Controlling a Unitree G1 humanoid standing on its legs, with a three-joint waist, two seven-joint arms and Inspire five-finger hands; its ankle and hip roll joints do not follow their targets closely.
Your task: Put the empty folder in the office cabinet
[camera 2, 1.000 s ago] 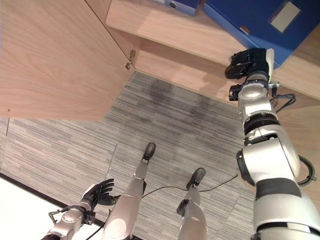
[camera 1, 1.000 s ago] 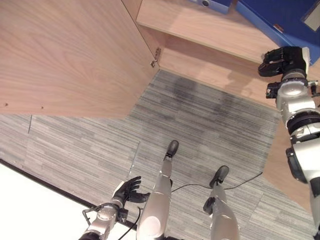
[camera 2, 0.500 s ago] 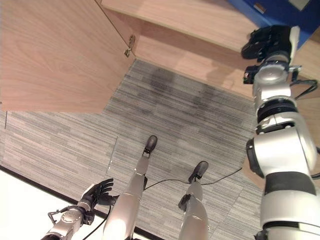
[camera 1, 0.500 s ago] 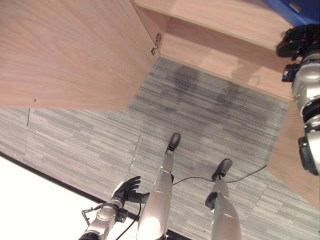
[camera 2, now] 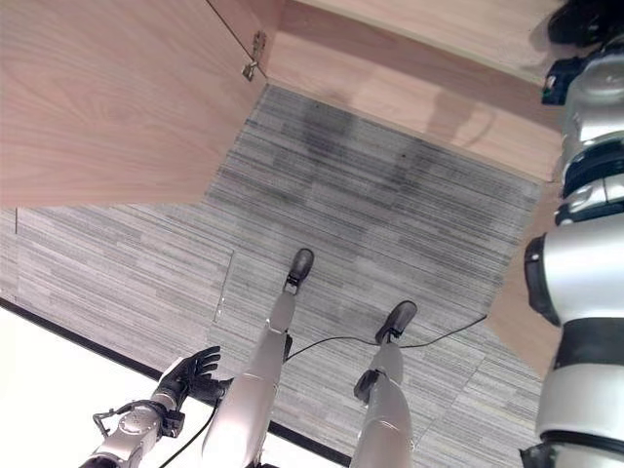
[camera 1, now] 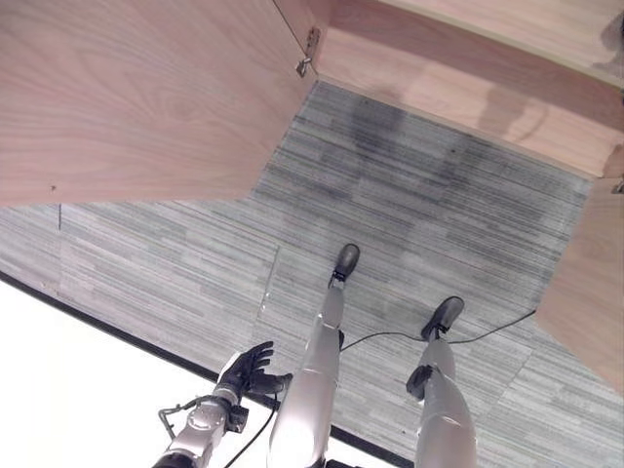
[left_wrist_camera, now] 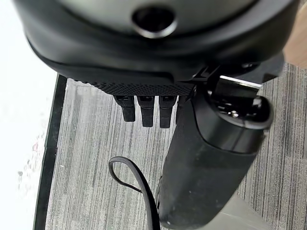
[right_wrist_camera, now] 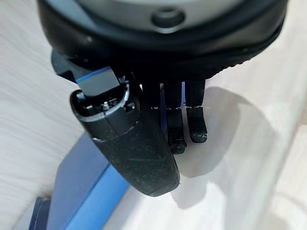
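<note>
Folder [right_wrist_camera: 79, 191], blue, lies flat on the pale wood cabinet shelf [right_wrist_camera: 249, 158] at lower left of the right wrist view. The right hand [right_wrist_camera: 144, 143] hangs over it, thumb lying across the folder's upper edge and fingers [right_wrist_camera: 195, 125] curled closed beyond it over bare shelf; whether the thumb presses the folder cannot be told, and no pinch shows. Judgement: the folder looks delivered, so the step is a clean withdrawal. Lift thumb clear first, then draw back straight along the shelf, so the folder is not dragged out.

Right eye view: right arm reaches high at the right edge into the office cabinet [camera 2: 419, 88], its hand at upper right corner, wrist extended upward. Open cabinet door [camera 2: 107, 97] fills upper left; keep the elbow off the side panel [camera 2: 522, 322] at right.

Left eye view: left hand [camera 1: 250, 369] low at bottom left over grey carpet [camera 1: 419, 214], idle.

Left wrist view: fingers [left_wrist_camera: 146, 111] straight, relaxed, holding nothing.
</note>
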